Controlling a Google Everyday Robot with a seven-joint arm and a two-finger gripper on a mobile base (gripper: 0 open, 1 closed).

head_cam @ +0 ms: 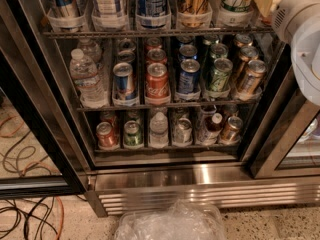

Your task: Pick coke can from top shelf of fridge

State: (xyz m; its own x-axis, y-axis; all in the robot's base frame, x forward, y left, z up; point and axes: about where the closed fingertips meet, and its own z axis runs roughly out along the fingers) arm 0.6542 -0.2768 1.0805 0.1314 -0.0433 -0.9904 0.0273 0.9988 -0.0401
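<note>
Coke can [157, 81], red with white script, silver top, front of its row, pincer [300, 34] upper right, state cannot tell

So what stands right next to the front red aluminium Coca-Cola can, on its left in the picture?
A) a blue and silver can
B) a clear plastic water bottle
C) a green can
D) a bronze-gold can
A: the blue and silver can stands immediately left of the coke can; the gripper shows at the top right edge.
</note>
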